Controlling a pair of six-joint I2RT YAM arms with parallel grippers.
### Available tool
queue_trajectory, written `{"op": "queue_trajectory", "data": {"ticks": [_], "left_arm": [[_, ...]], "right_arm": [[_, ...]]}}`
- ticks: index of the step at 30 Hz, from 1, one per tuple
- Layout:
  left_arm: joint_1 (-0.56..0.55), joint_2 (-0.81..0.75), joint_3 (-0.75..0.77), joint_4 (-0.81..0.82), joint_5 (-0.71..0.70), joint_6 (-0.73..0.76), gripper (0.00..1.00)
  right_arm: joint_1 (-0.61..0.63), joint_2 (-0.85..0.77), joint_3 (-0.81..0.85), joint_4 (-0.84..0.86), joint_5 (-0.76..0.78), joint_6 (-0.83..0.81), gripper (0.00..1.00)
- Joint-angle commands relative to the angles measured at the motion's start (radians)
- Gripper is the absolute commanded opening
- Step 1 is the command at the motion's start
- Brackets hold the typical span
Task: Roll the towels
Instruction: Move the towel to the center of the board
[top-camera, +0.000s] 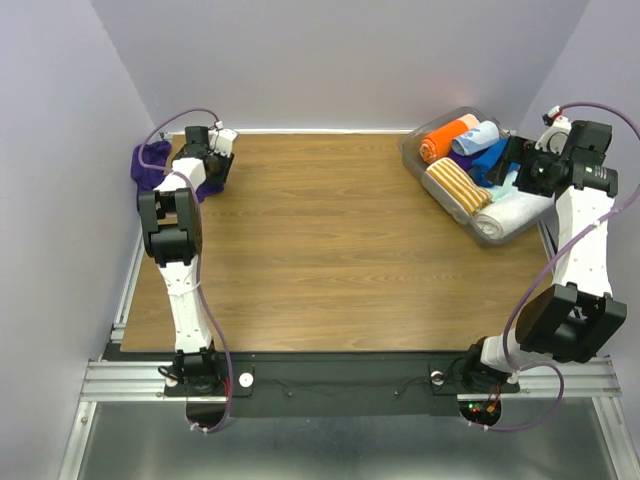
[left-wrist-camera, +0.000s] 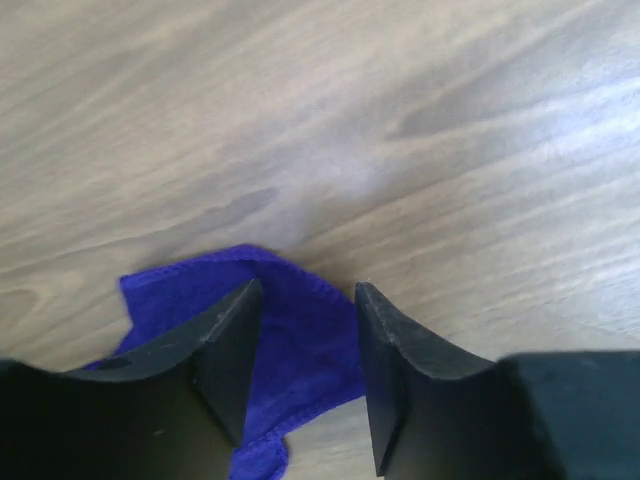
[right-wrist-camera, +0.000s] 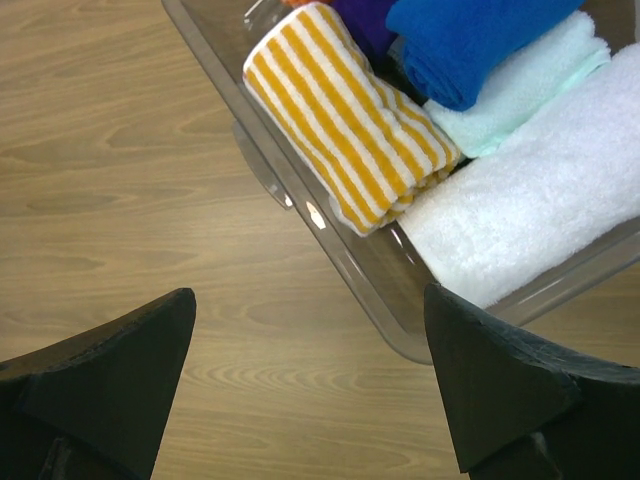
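Purple towel, orange-and-white striped roll

The right claw gapes wide over the table. A clear bin holds a striped roll, blue towel and white roll.

Wood-grain worktop is sitting between pale lilac walls. A clear plastic bin is resting at its far right corner, angled to the edges. Inside, an orange roll and a pale blue roll are lying side by side at the far end. An orange-and-white striped roll is lying along the left wall. A white roll is filling the near end, touching a mint cloth.
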Motion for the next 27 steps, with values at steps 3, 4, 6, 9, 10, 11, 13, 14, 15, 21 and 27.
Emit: {"op": "queue_trajectory", "data": {"ticks": [3,4,6,9,10,11,13,14,15,21,27], "left_arm": [[0.010,-0.059,-0.011,-0.137,0.156,0.010,0.17],[0.000,-0.059,-0.035,-0.146,0.174,0.017,0.08],[-0.056,-0.157,-0.136,-0.168,0.190,0.055,0.00],[-0.171,-0.251,-0.299,-0.172,0.219,0.077,0.00],[-0.195,-0.304,-0.333,-0.177,0.234,0.076,0.00],[-0.252,-0.329,-0.391,-0.178,0.263,0.068,0.00],[-0.304,-0.396,-0.434,-0.179,0.295,0.051,0.00],[-0.323,-0.417,-0.465,-0.175,0.338,0.025,0.00],[-0.338,-0.438,-0.476,-0.172,0.357,0.001,0.00],[-0.458,-0.547,-0.488,-0.310,0.516,0.049,0.00],[-0.601,-0.711,-0.463,-0.416,0.570,0.071,0.00]], "right_arm": [[-0.003,-0.019,0.119,-0.100,-0.073,-0.094,1.00],[-0.004,-0.013,0.130,-0.114,-0.087,-0.095,1.00],[-0.003,0.000,0.158,-0.140,-0.133,-0.096,1.00],[-0.003,0.011,0.169,-0.162,-0.164,-0.095,1.00],[-0.003,0.010,0.175,-0.169,-0.173,-0.093,1.00],[-0.003,0.008,0.176,-0.177,-0.177,-0.090,0.99],[-0.003,-0.012,0.169,-0.180,-0.193,-0.091,0.99],[-0.003,-0.019,0.155,-0.182,-0.200,-0.091,0.98],[-0.003,-0.025,0.149,-0.182,-0.207,-0.095,0.98],[-0.003,0.010,0.121,-0.220,-0.312,-0.162,0.97],[0.033,0.067,0.074,-0.235,-0.398,-0.243,0.87]]}}
